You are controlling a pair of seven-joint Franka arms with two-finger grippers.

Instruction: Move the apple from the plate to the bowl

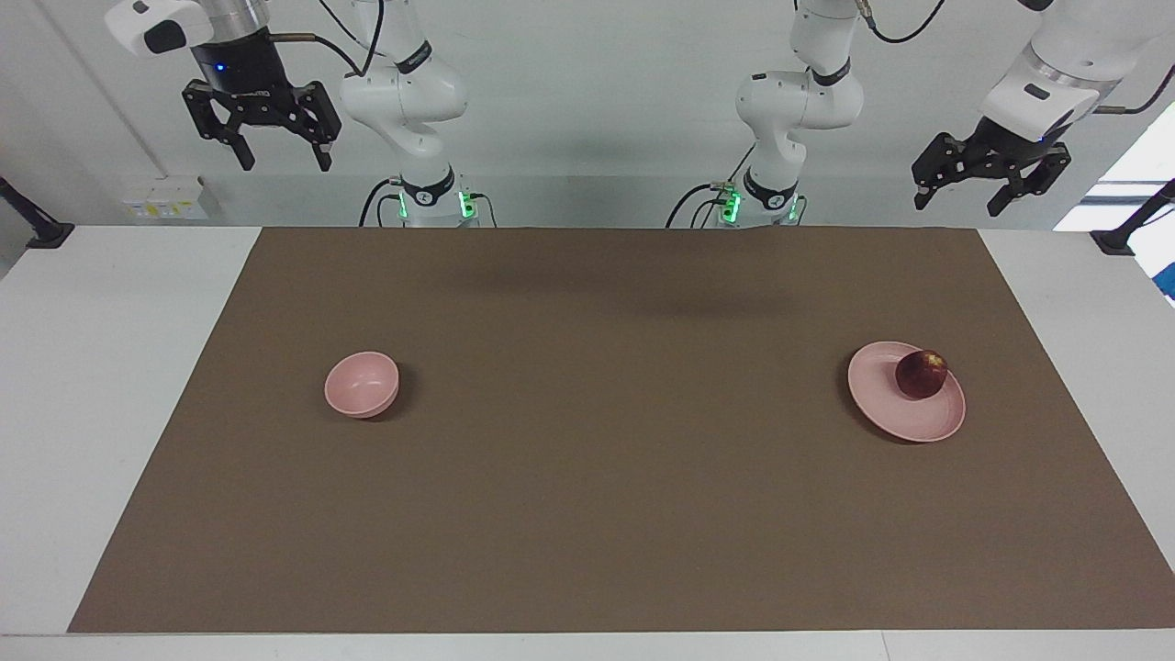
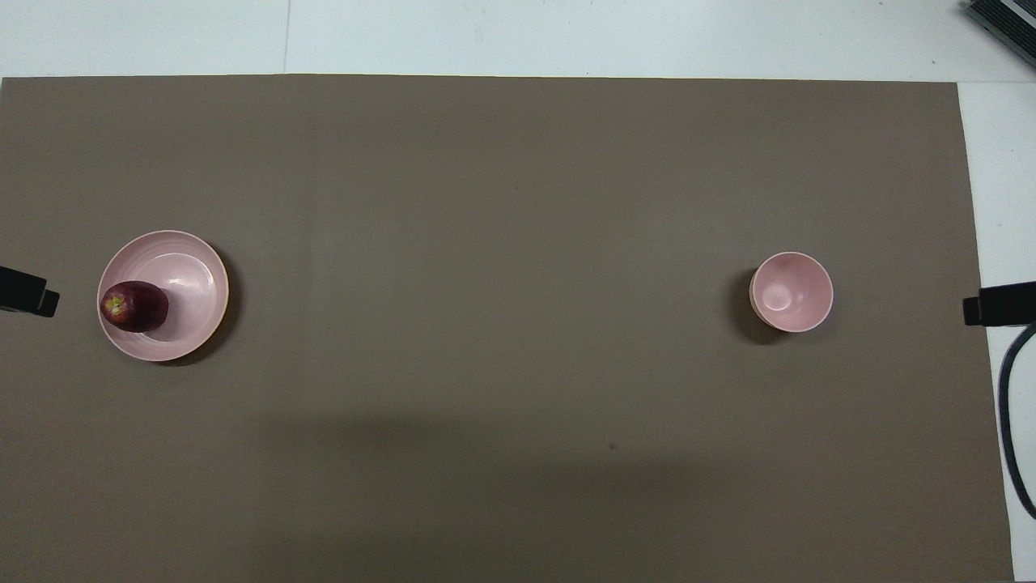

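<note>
A dark red apple (image 1: 921, 375) (image 2: 134, 307) rests on the pale pink plate (image 1: 895, 404) (image 2: 190, 283), at the plate's edge toward the left arm's end of the table. The small, deep pink bowl (image 1: 362, 386) (image 2: 791, 291) stands with nothing in it toward the right arm's end. My left gripper (image 1: 957, 204) hangs open high over the table's edge by the robots, up above the plate's end. High at the other end, my right gripper (image 1: 285, 163) is open too. Neither holds anything.
A brown mat (image 1: 587, 477) covers most of the white table (image 1: 110, 386). Black clamp mounts (image 1: 41, 234) (image 1: 1122, 239) sit at both ends near the robots. A black cable (image 2: 1012, 421) loops at the right arm's end.
</note>
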